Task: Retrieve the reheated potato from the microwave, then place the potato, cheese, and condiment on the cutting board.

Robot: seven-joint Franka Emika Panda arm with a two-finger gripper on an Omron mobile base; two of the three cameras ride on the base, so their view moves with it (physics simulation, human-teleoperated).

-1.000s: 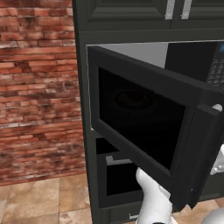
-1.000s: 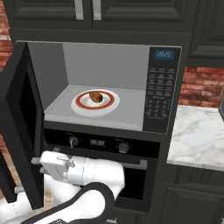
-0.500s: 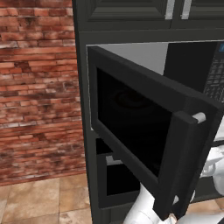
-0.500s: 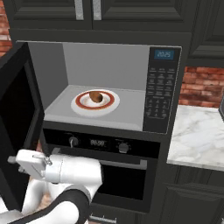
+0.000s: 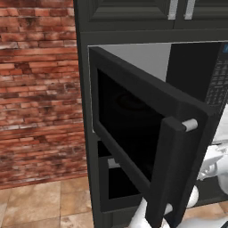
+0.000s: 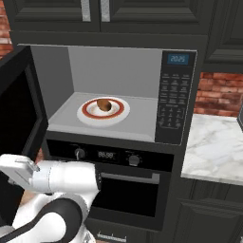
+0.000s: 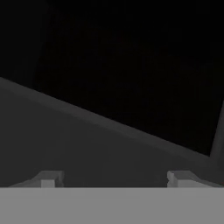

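The microwave (image 6: 178, 102) stands open, and its black door (image 5: 133, 133) is swung far out to the left. Inside, the brown potato (image 6: 104, 104) lies on a white plate with a red ring (image 6: 85, 114) on the pale grey floor. My white hand (image 6: 19, 170) reaches left below the cavity, against the door's inner side. In the hand view my gripper (image 7: 116, 179) is open, its fingertips (image 7: 48, 179) wide apart with nothing between them, facing the dark door pane. The cheese, condiment and cutting board are out of view.
A black oven (image 6: 128, 185) with knobs and a bar handle sits under the microwave. A marble counter (image 6: 213, 152) lies to the right, with dark cabinets (image 6: 95, 14) above. A brick wall (image 5: 40, 89) and tiled floor (image 5: 44, 200) are on the left.
The microwave door has swung further open to the left. My hand has moved left with it, close against its inner face.
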